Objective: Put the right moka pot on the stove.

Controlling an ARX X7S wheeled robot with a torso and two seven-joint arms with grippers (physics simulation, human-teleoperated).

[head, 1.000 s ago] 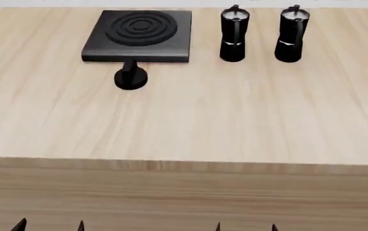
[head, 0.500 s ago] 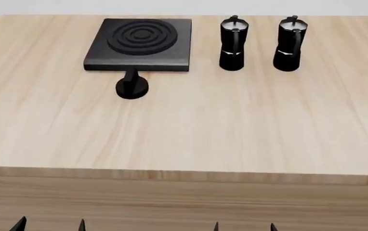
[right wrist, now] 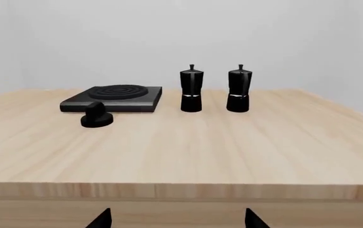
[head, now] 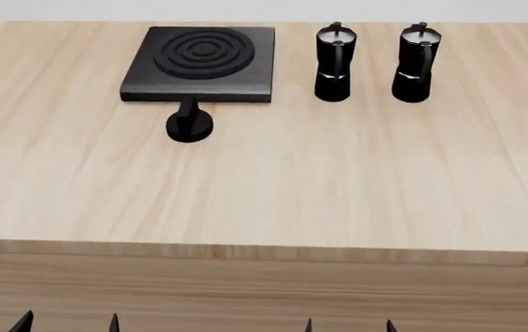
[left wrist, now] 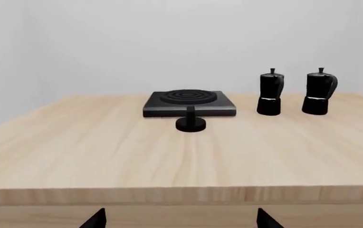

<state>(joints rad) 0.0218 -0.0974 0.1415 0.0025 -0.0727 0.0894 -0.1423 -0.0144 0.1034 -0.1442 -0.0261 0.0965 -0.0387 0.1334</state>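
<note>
Evenly and brightly lit throughout, with soft, diffuse light and no harsh glare. Only faint, short shadows under the small black faceted moka pots (head: 415, 63) and around the flat dark square stove slab (head: 200, 64) on the pale wooden tabletop (head: 264, 173). Small bright glints on the pots' silver lids. Slightly soft rendering, mildest blur toward the far wall behind the stove.

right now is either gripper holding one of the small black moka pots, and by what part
Nothing is held. Both small black moka pots stand untouched at the far side of the wooden table; left gripper and right gripper sit open, short of its near edge.
</note>
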